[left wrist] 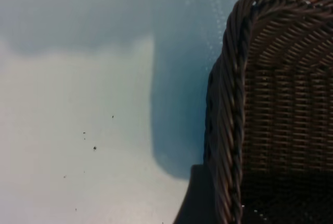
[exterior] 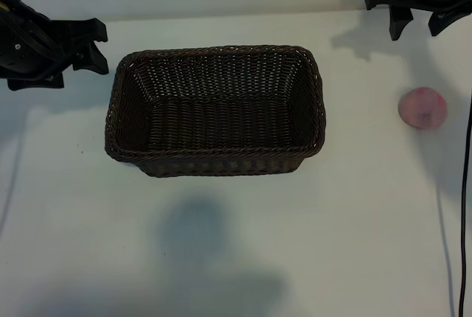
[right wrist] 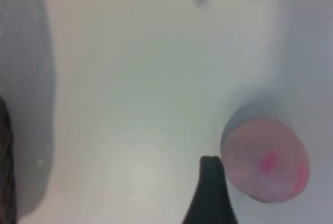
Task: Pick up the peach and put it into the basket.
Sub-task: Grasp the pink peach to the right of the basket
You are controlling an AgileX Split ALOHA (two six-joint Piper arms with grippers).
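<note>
The table (exterior: 221, 258) is white and plain. The basket (exterior: 215, 162) stands on it, near the middle and a little toward the far edge. The peach (exterior: 422, 108) lies on the table close to the right edge, well apart from the basket.

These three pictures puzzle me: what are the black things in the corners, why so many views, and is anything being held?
The black shapes are two robot arms ending in grippers: the left gripper beside the basket, the right gripper at the far edge above the peach. One picture looks down from overhead; the other two come from cameras on each arm's wrist. The left wrist camera sees the basket's braided corner, the right one the peach. Both lie on a white table. Both grippers are open, holding nothing; the basket is empty.
</note>
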